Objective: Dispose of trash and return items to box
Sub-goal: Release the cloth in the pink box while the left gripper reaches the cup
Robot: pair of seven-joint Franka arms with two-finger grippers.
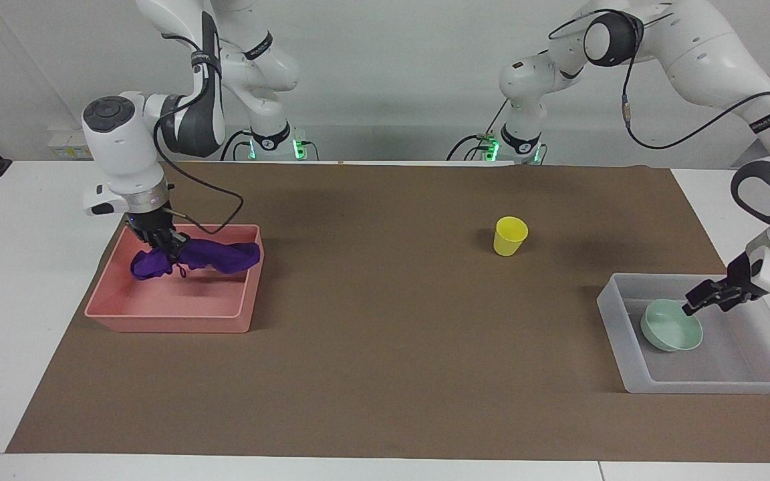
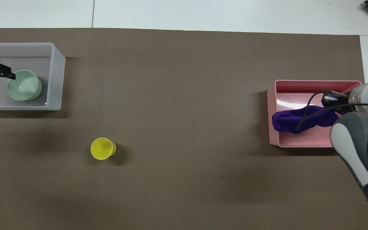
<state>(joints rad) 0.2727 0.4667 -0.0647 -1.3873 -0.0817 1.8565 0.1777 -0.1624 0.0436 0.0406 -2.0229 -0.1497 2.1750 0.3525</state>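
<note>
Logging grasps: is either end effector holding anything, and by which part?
Only the right one is holding something, the purple rag. The right end effector sits at one end of the purple rag; the left end effector is at the mint bowl's rim.

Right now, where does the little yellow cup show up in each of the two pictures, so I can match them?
Facing view: the yellow cup stands upright on the brown mat, right of centre in the upper half.
Overhead view: the yellow cup sits left of centre in the lower half.
Shared landmark: the translucent box holding the green bowl lies at the cup's own end of the table, farther from the robots than the cup.
</note>
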